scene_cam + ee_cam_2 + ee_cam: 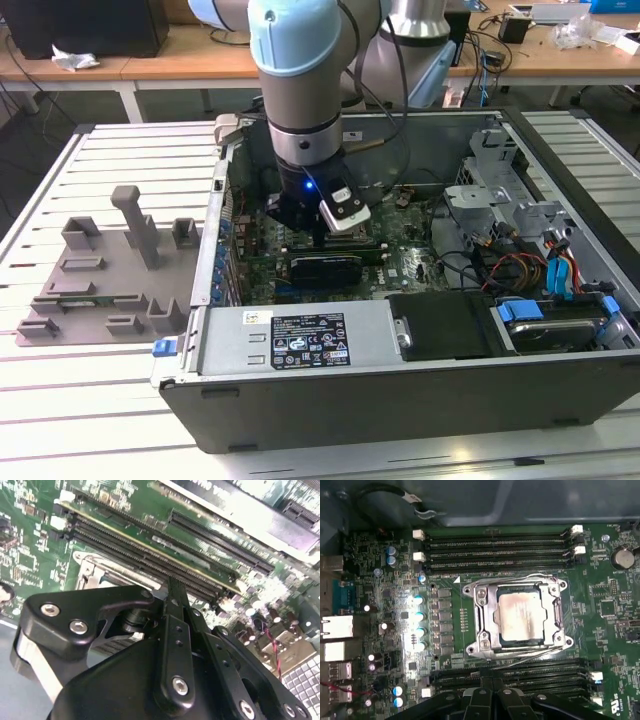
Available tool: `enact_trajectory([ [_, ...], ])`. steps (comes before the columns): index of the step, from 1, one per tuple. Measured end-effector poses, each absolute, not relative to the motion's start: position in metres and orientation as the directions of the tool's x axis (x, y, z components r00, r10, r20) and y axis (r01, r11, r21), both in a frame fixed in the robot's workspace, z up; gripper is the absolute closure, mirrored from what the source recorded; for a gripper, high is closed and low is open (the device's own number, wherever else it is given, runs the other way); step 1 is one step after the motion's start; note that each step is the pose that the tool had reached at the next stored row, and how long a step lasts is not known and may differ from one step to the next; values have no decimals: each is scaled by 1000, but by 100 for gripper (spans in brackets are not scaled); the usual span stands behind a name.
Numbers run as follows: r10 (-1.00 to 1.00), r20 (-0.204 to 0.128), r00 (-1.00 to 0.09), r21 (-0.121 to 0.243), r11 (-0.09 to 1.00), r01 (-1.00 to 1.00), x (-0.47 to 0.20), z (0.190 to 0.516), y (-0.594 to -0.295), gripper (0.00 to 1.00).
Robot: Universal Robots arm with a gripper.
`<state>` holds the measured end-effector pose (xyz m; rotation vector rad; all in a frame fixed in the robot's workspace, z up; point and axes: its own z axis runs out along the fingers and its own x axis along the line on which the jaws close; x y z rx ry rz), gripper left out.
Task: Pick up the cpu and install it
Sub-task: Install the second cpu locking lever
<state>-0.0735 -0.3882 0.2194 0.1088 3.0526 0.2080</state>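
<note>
Silvery metal shows in the first wrist view: the cpu [521, 616] lies flat inside the socket frame [485, 650] on the green motherboard [380, 580], between two banks of long black memory slots [495, 545]. Its top looks smudged and pale. The chip sits within the frame's opening, so I judge it already placed in the socket; whether the retaining lever is latched I cannot make out.

My end effector [492, 697] hangs just above the board at the near bank of slots, beside the socket and not over the chip. I hold nothing that I can see. My fingers are shut.

In the exterior view my arm [300, 80] reaches down into the open computer case [330, 400], which rests on the slatted tabletop [120, 150] next to a grey fixture tray [100, 280].

To do this step well, I judge that I should stay vertical, keep clear of the memory slot clips, and check that the chip lies level with every edge inside the frame before any pressing.

Hidden from me: the chip's underside and its corner marking. In the exterior view my wrist covers the socket.
</note>
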Motion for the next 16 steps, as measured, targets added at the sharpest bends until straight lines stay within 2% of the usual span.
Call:
enact_trajectory([
  [2,80,-71,-994,187,980,65,-74,219,-393,89],
  [4,81,-70,-994,199,978,65,-74,218,-397,89],
  [11,86,-64,-994,274,960,65,-75,215,-410,89],
  [16,88,-61,-994,304,950,65,-75,210,-411,89],
])
